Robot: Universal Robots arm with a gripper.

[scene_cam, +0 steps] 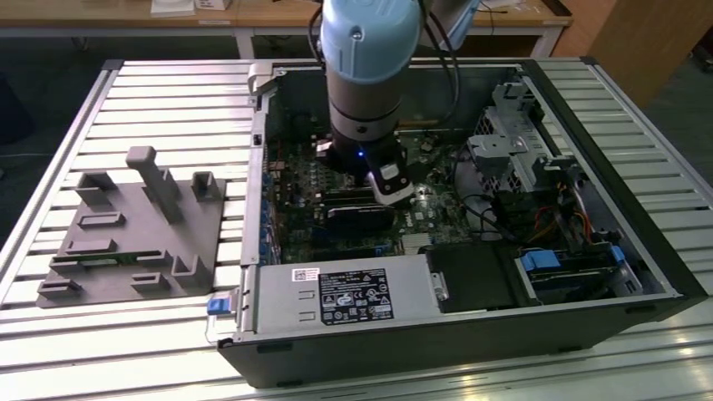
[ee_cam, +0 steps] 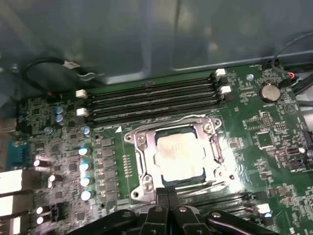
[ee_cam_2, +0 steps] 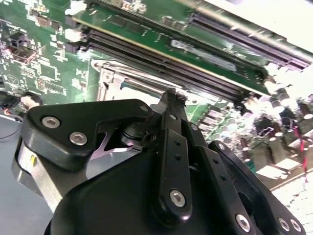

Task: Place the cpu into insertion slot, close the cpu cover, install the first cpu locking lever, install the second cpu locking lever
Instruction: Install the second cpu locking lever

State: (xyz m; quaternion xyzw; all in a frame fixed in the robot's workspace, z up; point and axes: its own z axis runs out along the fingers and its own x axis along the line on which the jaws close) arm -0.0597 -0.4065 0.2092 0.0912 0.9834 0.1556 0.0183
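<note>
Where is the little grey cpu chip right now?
In the first wrist view the cpu sits in the insertion slot, framed by the cpu cover, beside the long black memory slots, just beyond the gripper.

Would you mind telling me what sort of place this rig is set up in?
Most likely a robotics lab or test workshop: an opened computer case lies on a slatted metal table, beside a grey fixture block, with wooden desks behind.
</note>
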